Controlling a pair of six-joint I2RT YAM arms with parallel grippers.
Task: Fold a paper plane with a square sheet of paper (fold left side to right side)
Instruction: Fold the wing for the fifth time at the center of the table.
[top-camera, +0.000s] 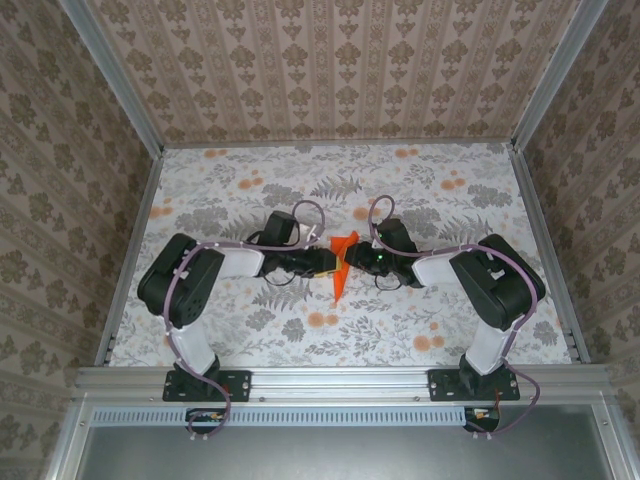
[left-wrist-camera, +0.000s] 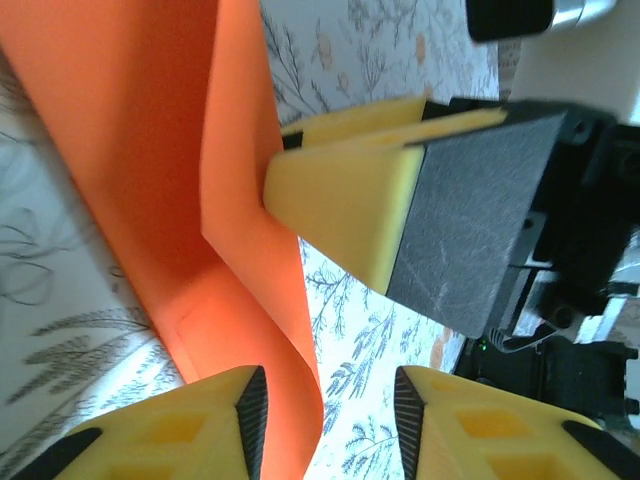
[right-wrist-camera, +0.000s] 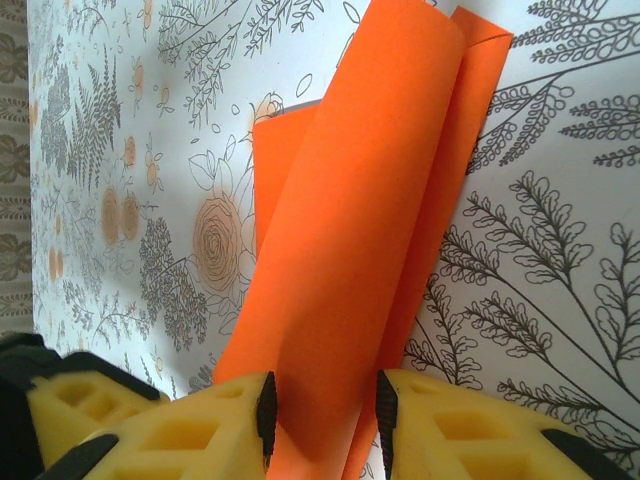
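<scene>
gripping: right tool (right-wrist-camera: 322, 430) is clamped on the square sheet of paper (right-wrist-camera: 350, 250). in the right wrist view the orange fold fills the gap between its black pads (right-wrist-camera: 266, 405) at the bottom edge and meets both.
left tool (left-wrist-camera: 330, 430): jaws apart, bottom of the left wrist view. the curled paper edge runs down between its yellow fingers (left-wrist-camera: 190, 435), just beside the frame-left one. bare table shows between the paper and the frame-right one. can't tell if the paper touches the frame-left pad.
paper shape: creased lengthwise into a narrow strip with overlapping layers, not pressed flat. in the right wrist view it runs from bottom centre to the upper right, with one square corner sticking out frame-left.
paper location: top view, centre of the table (top-camera: 250, 180), between the two tools. wider end up-frame, narrow tip pointing down-frame toward the arm bases.
tools, top view: left tool (top-camera: 327, 262) and right tool (top-camera: 353, 262) face each other tip to tip across the paper, just beside one another.
cross check: in the left wrist view the right tool's yellow finger sits centre frame, its tip against the standing orange flap (left-wrist-camera: 240, 150).
table: pale, floral print; the paper's lower layer lies on it.
</scene>
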